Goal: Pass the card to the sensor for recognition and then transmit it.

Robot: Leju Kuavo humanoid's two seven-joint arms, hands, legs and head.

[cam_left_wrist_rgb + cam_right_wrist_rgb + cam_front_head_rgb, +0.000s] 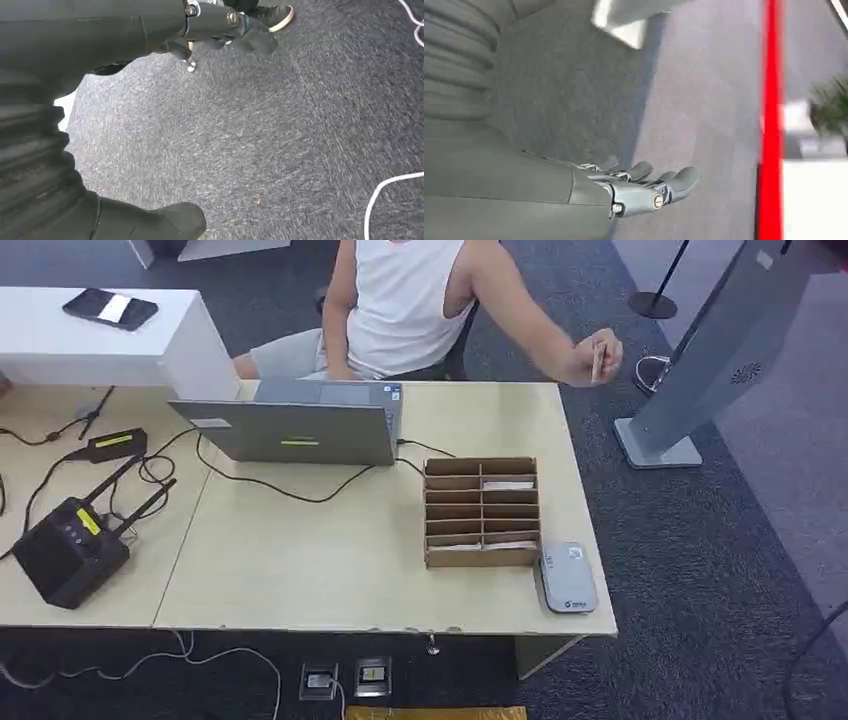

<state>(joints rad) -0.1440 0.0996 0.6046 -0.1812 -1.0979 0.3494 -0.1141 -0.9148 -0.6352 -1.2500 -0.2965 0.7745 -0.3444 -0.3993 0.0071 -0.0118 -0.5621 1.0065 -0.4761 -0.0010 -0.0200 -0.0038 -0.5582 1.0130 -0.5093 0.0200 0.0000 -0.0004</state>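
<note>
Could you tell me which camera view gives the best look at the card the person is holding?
The head view: the card is pinched in the person's hand, held out past the table's far right corner. Both wrist views look down at grey carpet, with nothing of the card in them.

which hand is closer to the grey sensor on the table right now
Right, probably. The grey sensor lies near the table's right end, the right arm's side. The right hand and left hand both hang empty over carpet.
</note>
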